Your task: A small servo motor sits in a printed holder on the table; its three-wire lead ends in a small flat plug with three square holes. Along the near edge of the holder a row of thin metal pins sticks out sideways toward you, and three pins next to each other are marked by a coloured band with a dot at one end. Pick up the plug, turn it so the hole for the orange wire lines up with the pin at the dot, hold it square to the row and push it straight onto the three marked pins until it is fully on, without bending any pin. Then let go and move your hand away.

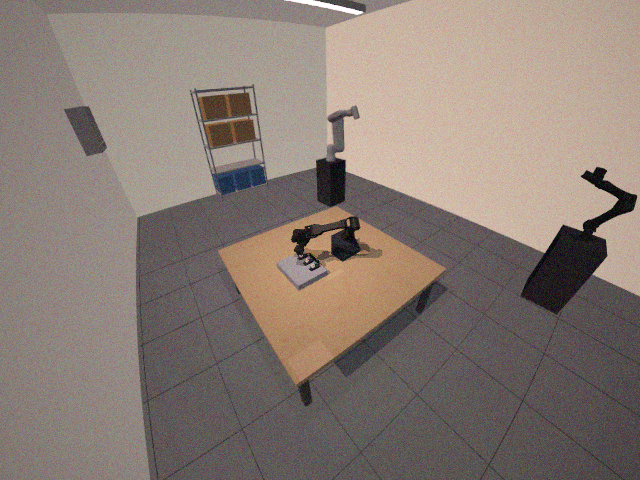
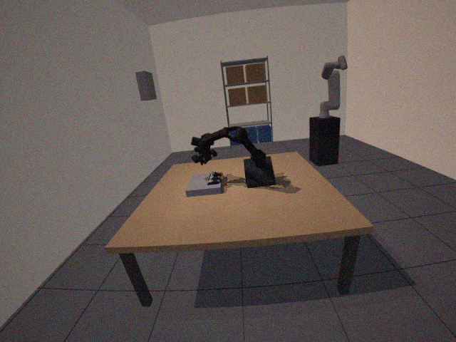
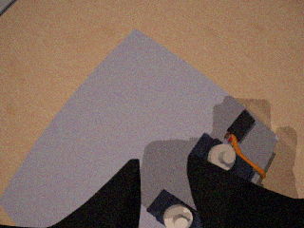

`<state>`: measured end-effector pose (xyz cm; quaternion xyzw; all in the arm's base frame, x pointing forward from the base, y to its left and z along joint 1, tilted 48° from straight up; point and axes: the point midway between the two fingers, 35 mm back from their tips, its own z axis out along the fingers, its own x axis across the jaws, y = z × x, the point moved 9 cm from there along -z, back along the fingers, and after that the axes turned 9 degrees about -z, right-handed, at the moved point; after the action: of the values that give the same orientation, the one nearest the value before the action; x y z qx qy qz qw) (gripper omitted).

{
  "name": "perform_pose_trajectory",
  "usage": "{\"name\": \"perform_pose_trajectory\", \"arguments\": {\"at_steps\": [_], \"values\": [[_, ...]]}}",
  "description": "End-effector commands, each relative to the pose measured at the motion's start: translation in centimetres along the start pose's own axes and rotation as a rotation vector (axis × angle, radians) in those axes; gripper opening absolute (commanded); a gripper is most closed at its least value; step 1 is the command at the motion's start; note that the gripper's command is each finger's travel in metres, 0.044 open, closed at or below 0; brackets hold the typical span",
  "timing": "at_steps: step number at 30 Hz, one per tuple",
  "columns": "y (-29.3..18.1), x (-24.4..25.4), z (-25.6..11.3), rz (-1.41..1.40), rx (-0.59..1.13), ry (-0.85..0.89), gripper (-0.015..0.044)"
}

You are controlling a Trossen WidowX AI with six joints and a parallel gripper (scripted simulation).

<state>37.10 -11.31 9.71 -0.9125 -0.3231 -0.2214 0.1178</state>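
Note:
The pale grey holder block lies on the table. On it stand dark servos with round pale tops; one servo shows right of the fingers in the wrist view, another at the bottom. A small dark flat piece, seemingly the plug, lies by the block's edge. An orange wire runs beside it, with a bit of red at the plug's end. My gripper is partly open and empty, above the block, with the plug to the right of its fingers. The pins and coloured band cannot be made out.
The wooden table carries the arm's dark base beside the block. The servos stand close together near one side of the block. The arm's shadow falls across part of the block and table.

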Motion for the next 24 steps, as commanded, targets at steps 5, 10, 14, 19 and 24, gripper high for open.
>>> {"name": "perform_pose_trajectory", "arguments": {"at_steps": [5, 10, 14, 19, 24], "values": [[1.6, -2.7, 2.5, 0.226, 0.141, -0.028, 0.0115], [2.2, -4.5, 4.1, 0.368, 0.229, -0.051, 0.0115], [2.7, -6.0, 5.4, 0.484, 0.298, -0.07, 0.0115], [3.0, -7.9, 6.9, 0.622, 0.378, -0.093, 0.0115], [3.2, -9.7, 8.3, 0.759, 0.456, -0.118, 0.0115]]}}
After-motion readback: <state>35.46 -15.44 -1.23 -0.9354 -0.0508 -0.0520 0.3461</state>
